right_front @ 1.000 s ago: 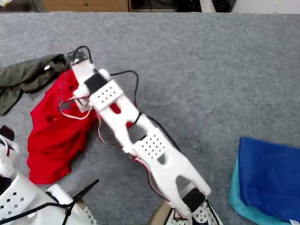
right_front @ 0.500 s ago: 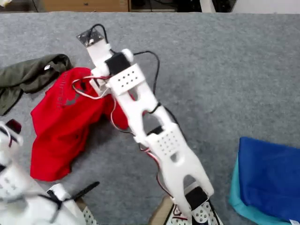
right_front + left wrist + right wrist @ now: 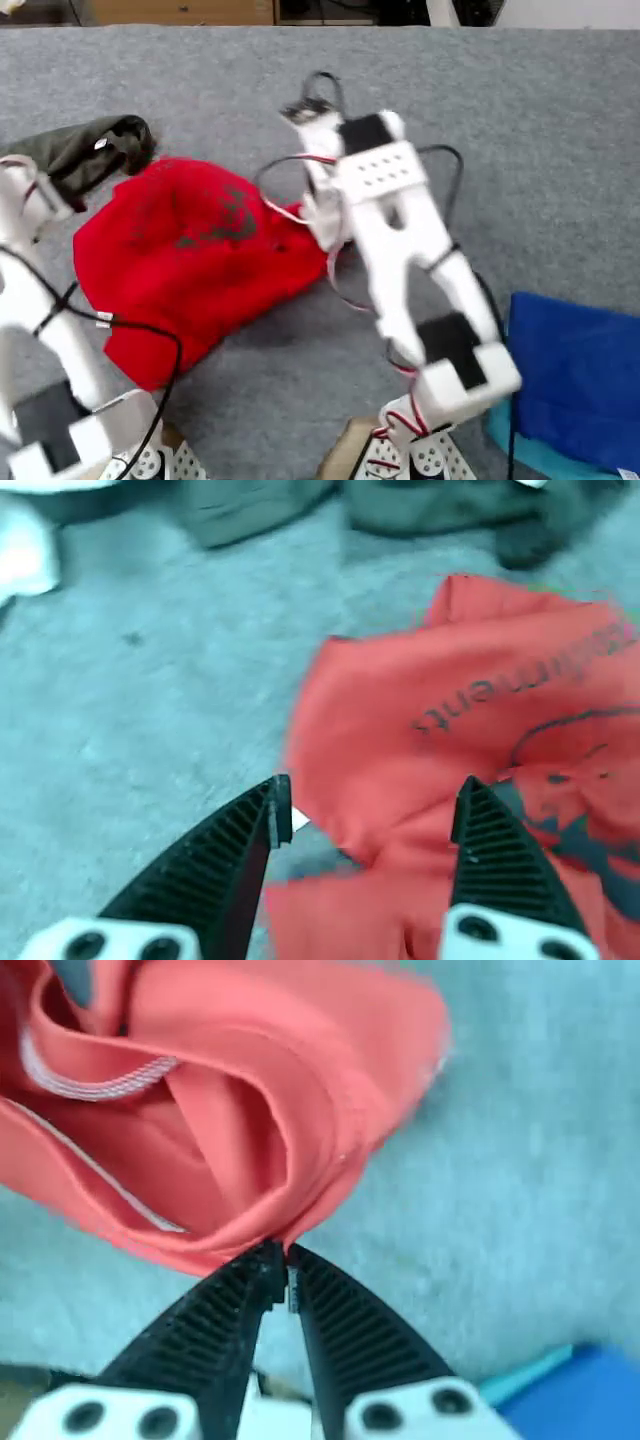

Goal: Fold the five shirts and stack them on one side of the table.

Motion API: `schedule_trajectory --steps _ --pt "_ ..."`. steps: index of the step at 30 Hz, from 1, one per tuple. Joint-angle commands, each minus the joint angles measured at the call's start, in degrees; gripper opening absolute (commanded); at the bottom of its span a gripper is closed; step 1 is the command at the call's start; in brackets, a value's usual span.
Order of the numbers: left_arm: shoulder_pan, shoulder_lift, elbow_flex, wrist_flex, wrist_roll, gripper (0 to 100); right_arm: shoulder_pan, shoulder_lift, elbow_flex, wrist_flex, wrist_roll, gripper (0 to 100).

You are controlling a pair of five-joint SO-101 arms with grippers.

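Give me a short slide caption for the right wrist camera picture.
Right gripper pinched shut on a fold of the red shirt above the grey table, blue shirt nearby.

The blue shirt [image 3: 575,370], cut by the high view's edge, hides most of a teal shirt [image 3: 505,432].

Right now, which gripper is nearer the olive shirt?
Left. Left gripper: open over the red shirt's edge by the olive shirt. Right gripper: pinching the red shirt's opposite edge.

Seemingly four shirts [image 3: 190,260] and two arms [image 3: 400,230].
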Motion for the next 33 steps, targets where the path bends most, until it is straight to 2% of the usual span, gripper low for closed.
schedule_trajectory --steps 1,4,9,13,16,18,20,22,26,33 --pt "6.68 4.97 -6.15 0.35 2.99 27 3.47 -11.03 12.35 -2.37 1.14 0.5" --pt "12.4 10.77 -6.33 -1.58 4.4 27 3.91 -17.89 23.34 -7.38 1.14 0.5" --pt "19.69 19.47 -7.12 -2.81 4.13 27 4.0 -26.59 41.1 -21.36 1.14 0.6" --pt "23.21 25.45 -7.3 -2.99 3.96 27 5.93 -28.44 51.21 -31.56 1.23 0.9" --pt "24.0 29.49 -6.86 -2.73 3.87 25 10.15 -28.35 54.9 -37.71 4.04 0.9" --pt "24.09 31.43 -6.24 -2.02 2.46 16 13.85 -28.44 54.99 -39.74 4.92 0.9" --pt "24.26 32.31 -4.66 -0.44 -1.67 1 16.66 -28.44 53.67 -40.0 5.1 1.8" --pt "23.47 32.48 -1.76 0.26 -2.9 5 18.51 -28.35 51.91 -39.65 5.1 6.6" --pt "18.37 32.31 3.78 -0.44 -3.43 2 19.74 -28.53 48.66 -38.33 5.01 18.3" --pt "9.23 27.82 15.12 -2.2 -12.13 2 19.47 -28.26 36.88 -31.65 4.48 20.3"
